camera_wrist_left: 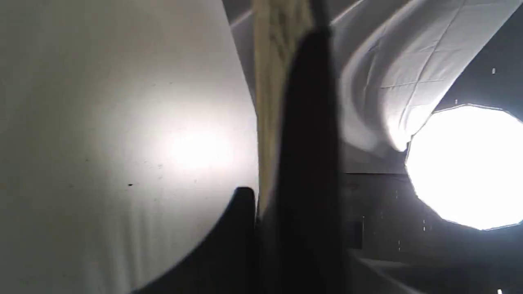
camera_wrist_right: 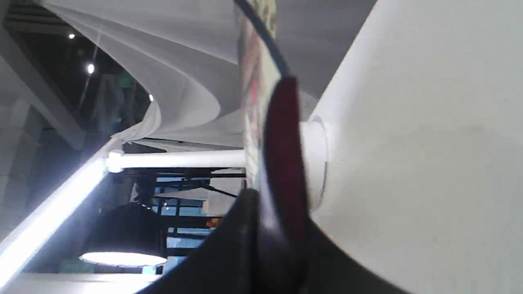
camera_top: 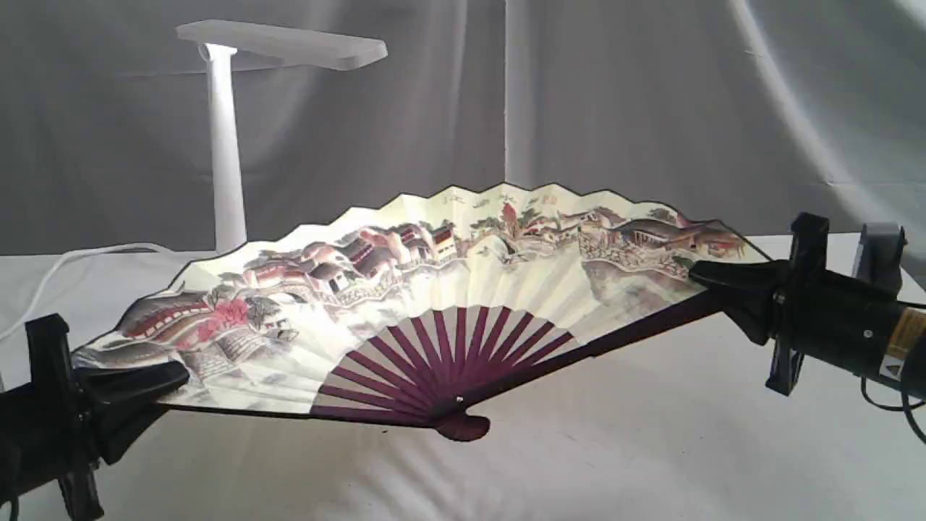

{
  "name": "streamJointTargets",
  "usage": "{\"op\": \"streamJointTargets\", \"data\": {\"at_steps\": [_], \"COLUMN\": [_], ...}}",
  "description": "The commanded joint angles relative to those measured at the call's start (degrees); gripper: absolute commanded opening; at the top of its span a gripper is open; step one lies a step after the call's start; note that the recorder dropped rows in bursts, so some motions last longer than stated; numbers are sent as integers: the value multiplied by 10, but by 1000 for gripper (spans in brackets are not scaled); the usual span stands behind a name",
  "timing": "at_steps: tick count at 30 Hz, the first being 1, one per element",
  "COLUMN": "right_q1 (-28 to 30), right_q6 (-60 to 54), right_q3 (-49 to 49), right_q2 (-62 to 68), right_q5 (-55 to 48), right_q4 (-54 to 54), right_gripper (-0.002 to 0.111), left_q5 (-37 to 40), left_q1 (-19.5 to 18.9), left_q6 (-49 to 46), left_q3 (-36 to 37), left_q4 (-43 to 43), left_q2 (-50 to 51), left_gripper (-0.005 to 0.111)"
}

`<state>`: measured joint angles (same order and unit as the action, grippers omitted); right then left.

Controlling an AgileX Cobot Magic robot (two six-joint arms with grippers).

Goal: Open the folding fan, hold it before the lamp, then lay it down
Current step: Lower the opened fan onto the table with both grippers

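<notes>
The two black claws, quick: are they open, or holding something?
Left gripper: shut on the pleated cream paper folding fan with maroon wooden ribs, at one end.
Right gripper: shut on the same fan's other end.

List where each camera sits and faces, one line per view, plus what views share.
Exterior: low in front, facing the open folding fan, lamp behind; left hand and right hand grip its ends.
Left wrist: behind the left hand, sighting along the fan's edge.
Right wrist: behind the right hand, along the fan toward the lamp.
Shared: exterior and right wrist both show the lamp.
</notes>
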<state>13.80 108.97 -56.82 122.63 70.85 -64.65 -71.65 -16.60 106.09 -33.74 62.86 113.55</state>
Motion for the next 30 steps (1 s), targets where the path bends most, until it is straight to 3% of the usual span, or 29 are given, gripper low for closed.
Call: {"op": "streamJointTargets", "data": {"at_steps": [1,8,14,26,30], "right_q1": [16,16,16,16,16], "right_q6": [-59,-83,-104,-128,-128], "right_q3": [26,45,70,74,74], "right_q2": [-4,-4,-4,-4,-4], "right_q5": [-47,-65,-149,-128,-138], "right_q4": [47,47,49,51,42], "right_gripper": [0,0,0,0,13], "left_q5": [17,17,17,17,17], "left_q1": [-8,-8,-8,-8,-8], "left_q6": [-38,-77,-103,-106,-106], "left_q3": [3,3,3,3,3], "left_q4": [-30,-41,-39,-37,-24], "left_q2": [35,98,117,117,117], "left_gripper": [0,0,0,3,14]}}
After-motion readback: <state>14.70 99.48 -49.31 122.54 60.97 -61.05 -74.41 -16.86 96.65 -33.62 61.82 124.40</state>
